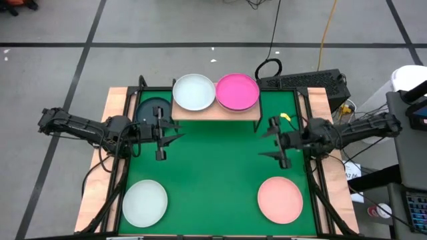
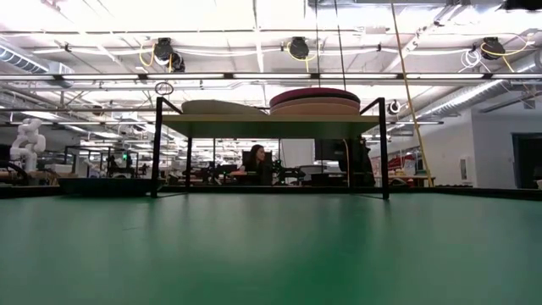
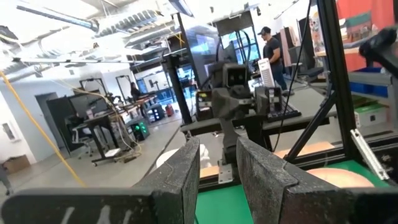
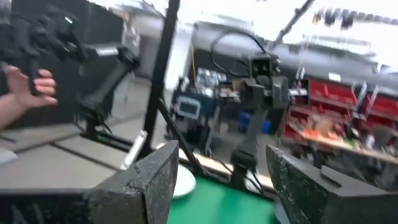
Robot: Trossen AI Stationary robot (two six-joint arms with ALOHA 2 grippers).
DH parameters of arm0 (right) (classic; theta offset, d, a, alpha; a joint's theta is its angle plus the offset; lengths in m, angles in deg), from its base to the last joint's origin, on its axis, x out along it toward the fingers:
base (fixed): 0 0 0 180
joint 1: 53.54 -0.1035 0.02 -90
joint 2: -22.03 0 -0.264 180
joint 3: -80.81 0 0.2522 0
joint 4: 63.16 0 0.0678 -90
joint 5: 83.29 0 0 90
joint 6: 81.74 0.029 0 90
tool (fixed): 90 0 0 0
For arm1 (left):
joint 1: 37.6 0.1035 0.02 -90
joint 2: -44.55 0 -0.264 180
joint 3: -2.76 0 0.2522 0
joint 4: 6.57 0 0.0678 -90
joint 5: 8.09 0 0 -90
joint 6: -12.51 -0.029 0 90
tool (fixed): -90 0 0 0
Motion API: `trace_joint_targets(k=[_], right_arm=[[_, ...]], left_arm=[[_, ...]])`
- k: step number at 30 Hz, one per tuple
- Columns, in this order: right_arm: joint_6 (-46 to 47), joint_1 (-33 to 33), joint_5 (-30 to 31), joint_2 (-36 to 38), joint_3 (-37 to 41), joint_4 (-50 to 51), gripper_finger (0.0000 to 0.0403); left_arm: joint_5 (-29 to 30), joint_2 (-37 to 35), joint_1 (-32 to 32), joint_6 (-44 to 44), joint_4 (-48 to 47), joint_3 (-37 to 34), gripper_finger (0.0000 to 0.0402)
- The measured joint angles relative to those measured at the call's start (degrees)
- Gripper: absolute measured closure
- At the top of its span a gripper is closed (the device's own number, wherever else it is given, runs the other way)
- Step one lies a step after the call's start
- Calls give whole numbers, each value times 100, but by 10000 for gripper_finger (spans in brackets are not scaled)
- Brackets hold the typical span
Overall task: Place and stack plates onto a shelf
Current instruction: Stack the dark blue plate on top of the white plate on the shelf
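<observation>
Jaws: my left gripper [image 1: 162, 135] nearly together, my right gripper [image 1: 275, 142] wide apart, both empty above the green mat [image 1: 217, 167].

Shelf [image 1: 213, 113]: mint-white plate [image 1: 194, 92] and magenta stack [image 1: 237, 91] side by side.

Loose on the mat: white plate [image 1: 145, 203], pink plate [image 1: 280, 199]; teal plate [image 1: 152, 109] beside the shelf.

Step, as I judge: between placements. Next: I drop to a loose plate's rim.

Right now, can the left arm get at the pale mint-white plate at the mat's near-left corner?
Probably yes: the pale mint-white plate lies alone on the green mat, and the left gripper is open with nothing between them.
</observation>
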Motion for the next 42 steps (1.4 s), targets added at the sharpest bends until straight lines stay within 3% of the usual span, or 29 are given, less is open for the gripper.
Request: trace_joint_targets(k=[7, 10, 18, 37, 42], right_arm=[[-57, -287, 502, 382, 1027, -1102, 181], [-92, -328, 749, 437, 1051, -1080, 181], [-146, -354, 754, 442, 1051, -1072, 181], [-84, -351, 754, 440, 1051, -1086, 181], [0, -351, 756, 436, 1051, -1086, 181]], left_arm=[[0, 1, 0, 204, 46, 0, 289], [0, 1, 0, 205, 200, 0, 289], [-2, 1, -4, 825, 356, 0, 289], [-2, 1, 9, 1076, 416, 0, 289], [472, -1, 39, 1121, 429, 2, 289]])
